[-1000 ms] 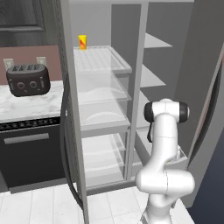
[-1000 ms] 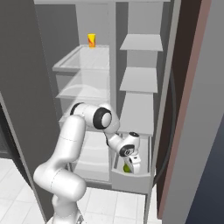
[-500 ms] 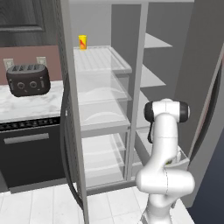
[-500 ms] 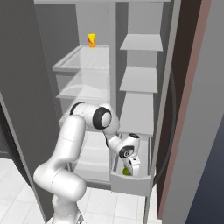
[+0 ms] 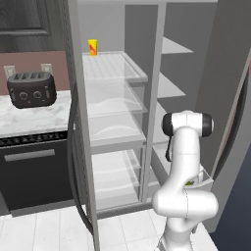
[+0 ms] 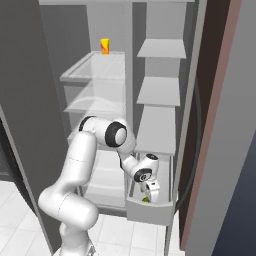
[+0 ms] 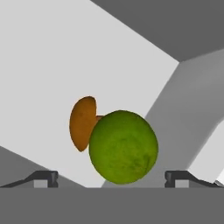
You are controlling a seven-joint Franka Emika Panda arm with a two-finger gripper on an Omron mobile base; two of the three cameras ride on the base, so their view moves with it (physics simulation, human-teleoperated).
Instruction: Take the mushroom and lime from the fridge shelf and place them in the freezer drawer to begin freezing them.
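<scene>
Gripper is seen w/ its two dark tips set wide apart at the bottom of the hand view, nothing pinched btwn them; jaws are spread, not closed on anything. In the right base view the gripper is lowered into the freezer drawer, pulled out at the bottom of the right-hand compartment.

Counted: 1 lime, 1 mushroom, 1 yellow cup, 1 toaster.

Lime is lying on the drawer floor, centred btwn the tips but clear of both. Mushroom is lying on its side just behind the lime, touching it or nearly so; contact can't be confirmed. Only the orange-brown cap and a sliver of stem are shown, rest is covered by the lime. Both are placed near the drawer's inner corner, where two grey walls meet.

From the right base view only a small green speck of lime is made out under the hand; mushroom can't be picked out there. In the left base view a green bit is glimpsed past the arm, most of the drawer being blocked by the arm.

Fridge shelf is bare except for the cup at its back edge. Toaster is set on the counter, at the left.
</scene>
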